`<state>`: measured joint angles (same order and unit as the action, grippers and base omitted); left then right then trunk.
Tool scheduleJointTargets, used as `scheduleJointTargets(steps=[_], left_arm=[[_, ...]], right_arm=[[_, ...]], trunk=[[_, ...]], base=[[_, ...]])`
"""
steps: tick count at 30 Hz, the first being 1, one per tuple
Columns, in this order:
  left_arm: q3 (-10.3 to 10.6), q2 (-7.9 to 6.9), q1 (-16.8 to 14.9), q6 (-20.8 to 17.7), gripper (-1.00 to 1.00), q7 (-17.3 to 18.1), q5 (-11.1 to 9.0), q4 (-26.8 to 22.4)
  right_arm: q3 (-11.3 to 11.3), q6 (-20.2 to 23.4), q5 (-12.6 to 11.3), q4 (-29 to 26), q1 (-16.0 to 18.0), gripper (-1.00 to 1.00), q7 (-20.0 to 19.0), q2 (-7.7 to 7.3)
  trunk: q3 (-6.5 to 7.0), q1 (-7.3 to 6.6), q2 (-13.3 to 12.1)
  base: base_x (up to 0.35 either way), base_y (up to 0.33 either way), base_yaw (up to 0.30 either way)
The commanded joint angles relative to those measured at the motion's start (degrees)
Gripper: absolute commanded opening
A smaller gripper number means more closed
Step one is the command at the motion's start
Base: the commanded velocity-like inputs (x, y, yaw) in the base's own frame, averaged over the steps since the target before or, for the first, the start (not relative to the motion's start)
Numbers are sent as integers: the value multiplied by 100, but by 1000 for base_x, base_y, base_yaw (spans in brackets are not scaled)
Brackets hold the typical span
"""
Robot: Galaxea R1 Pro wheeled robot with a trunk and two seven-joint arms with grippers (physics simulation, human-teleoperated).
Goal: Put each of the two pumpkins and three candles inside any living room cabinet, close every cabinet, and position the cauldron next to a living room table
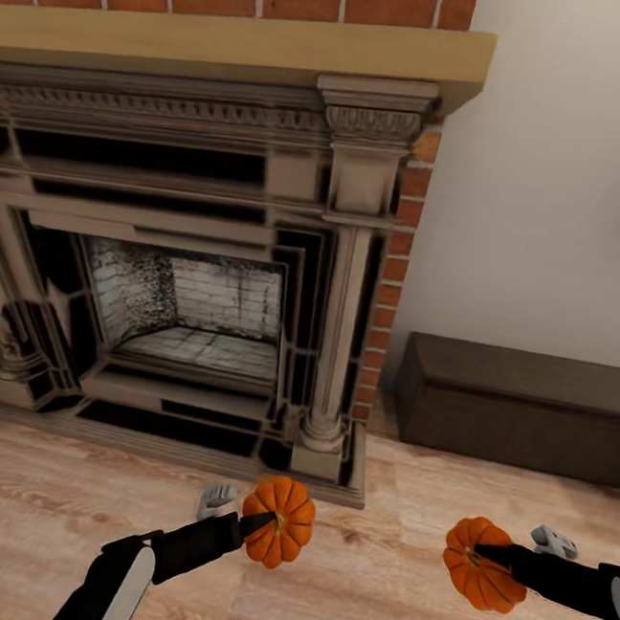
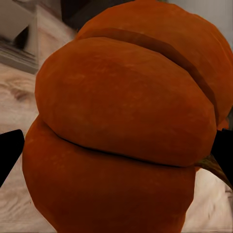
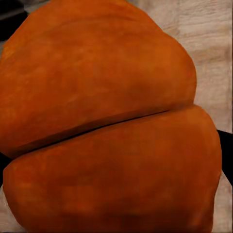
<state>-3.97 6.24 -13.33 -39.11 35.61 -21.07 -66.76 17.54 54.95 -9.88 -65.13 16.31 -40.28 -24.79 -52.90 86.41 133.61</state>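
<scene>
Orange ribs crowd both wrist views: each claw has a pumpkin clamped tight between its fingers. Left pumpkin (image 2: 121, 126) sits close against the lens, dark fingers at either edge; right pumpkin (image 3: 107, 121) likewise, with wood floor behind it.

Head view, big to small. Fireplace (image 1: 190, 267), brick-backed, grey carved surround, takes up the left and centre. Cabinet (image 1: 520, 406), long low dark-brown, sits against the wall beside it on the right, front shut as far as I can tell. Wood floor (image 1: 353, 604) below. Left gripper (image 1: 262, 523) holds its pumpkin above the floor in front of the hearth step, fingertip near the stem. Right gripper (image 1: 486, 554) holds the other pumpkin above the floor in front of the cabinet, well apart from the first.

Handling, my guess: pumpkins look hard, rigid, smooth-skinned, probably light. Round shape could roll or slip out sideways. Best hold seems across the belly, fingers seated in the rib grooves, as now. A stem grip looks weaker. Not fragile. No candles or cauldron here.
</scene>
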Motion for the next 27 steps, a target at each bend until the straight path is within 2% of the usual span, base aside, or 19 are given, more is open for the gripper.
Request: scheduleJointTargets(steps=[1, 5, 10, 15, 18, 20, 27], left_arm=[[18, 7, -9, -44, -100, 42, -47, 14], [145, 7, -100, -43, -100, 29, -40, 202], [230, 8, -165, -44, -100, 26, -38, 344], [248, 3, -201, -40, -100, 24, -36, 408], [252, 6, -204, -39, -100, -72, -35, 418], [261, 8, -205, -42, -100, -302, -41, 418], [272, 8, -205, -39, -100, -390, -46, 423]], right_arm=[[5, -17, -81, 7, 4, -100, 0, 1], [-31, -282, -104, -74, 4, -100, -4, 39], [-5, -311, -110, -686, -53, -100, 2, 45], [3, -288, -110, -781, -65, -100, 9, 43], [3, -279, -105, -796, -66, -100, 10, 42], [4, -274, -98, -805, -66, -100, 11, 37], [1, -274, -91, -807, -67, -100, 12, 36]], trunk=[[-8, 0, 3], [-13, 0, 3], [-14, 0, 3], [-14, 0, 3], [-14, 0, 3], [-14, 0, 3], [-14, 0, 3]], base=[[169, -320, -14], [169, -320, -22], [169, -320, -216], [168, -320, -273], [167, -320, -280], [162, -320, -280], [157, -320, -281]])
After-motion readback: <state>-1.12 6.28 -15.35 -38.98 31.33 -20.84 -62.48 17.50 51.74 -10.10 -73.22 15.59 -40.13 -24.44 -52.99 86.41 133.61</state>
